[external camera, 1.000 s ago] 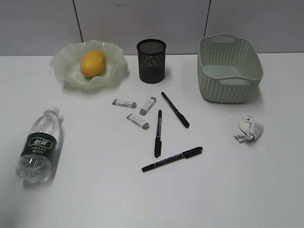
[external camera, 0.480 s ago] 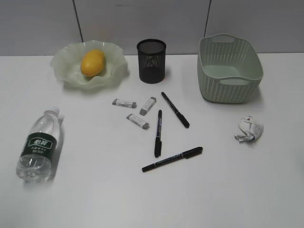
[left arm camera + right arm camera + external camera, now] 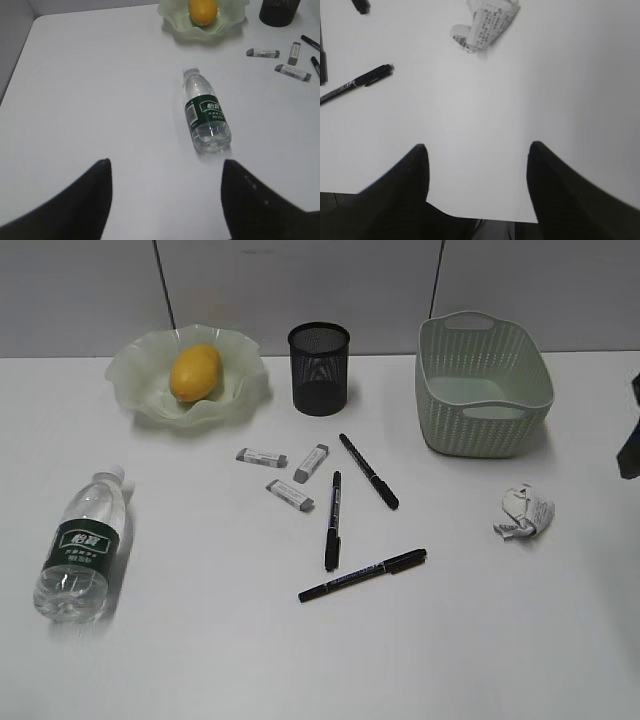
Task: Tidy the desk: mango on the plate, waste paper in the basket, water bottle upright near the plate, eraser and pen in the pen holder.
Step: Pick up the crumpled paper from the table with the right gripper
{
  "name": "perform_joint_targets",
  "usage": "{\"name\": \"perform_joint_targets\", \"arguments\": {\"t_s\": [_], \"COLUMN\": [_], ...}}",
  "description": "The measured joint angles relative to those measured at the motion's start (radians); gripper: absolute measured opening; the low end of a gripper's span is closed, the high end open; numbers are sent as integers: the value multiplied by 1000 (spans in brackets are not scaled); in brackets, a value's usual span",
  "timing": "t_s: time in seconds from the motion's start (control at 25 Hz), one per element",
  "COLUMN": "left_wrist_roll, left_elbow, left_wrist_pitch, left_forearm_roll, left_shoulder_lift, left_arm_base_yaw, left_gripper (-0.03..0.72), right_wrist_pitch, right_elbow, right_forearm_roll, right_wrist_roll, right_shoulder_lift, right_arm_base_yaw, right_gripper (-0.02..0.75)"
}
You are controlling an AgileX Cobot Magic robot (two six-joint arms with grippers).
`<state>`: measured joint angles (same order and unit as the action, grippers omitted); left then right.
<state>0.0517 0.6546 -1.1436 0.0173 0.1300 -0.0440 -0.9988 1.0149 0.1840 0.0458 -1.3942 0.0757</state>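
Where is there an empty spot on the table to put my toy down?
The desk is bare along the front edge, below the water bottle and pens. Another free patch lies between the bottle and the erasers. The middle is crowded, and the waste paper sits right, below the basket.

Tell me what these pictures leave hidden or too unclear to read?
- Pen holder: its inside, exterior view; dark mesh hides it.
- Water bottle label text: too small in both views.
- Waste paper: print blurred; top cut by right wrist view's edge.
- Right arm: exterior view shows only a dark sliver at the edge.
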Motion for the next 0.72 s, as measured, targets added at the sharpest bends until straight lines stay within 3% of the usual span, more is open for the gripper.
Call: {"name": "perform_joint_targets", "arguments": {"t_s": [0.32, 0.72], "left_wrist_roll": [-3, -4], "left_elbow": [-87, -118], "left_wrist_pitch": [38, 77], "left_forearm_roll": [7, 8], "left_shoulder_lift": [-132, -136], "left_arm_base_yaw": [0, 0], "left_gripper": [519, 519], "right_wrist_pitch": [83, 181], "right_elbow": [37, 65], "right_forearm_roll": [-98, -171], "right_wrist_roll": [89, 192], "right_shoulder_lift": [-116, -283], "right_arm_base_yaw": [141, 154], "right_gripper": [491, 491]}}
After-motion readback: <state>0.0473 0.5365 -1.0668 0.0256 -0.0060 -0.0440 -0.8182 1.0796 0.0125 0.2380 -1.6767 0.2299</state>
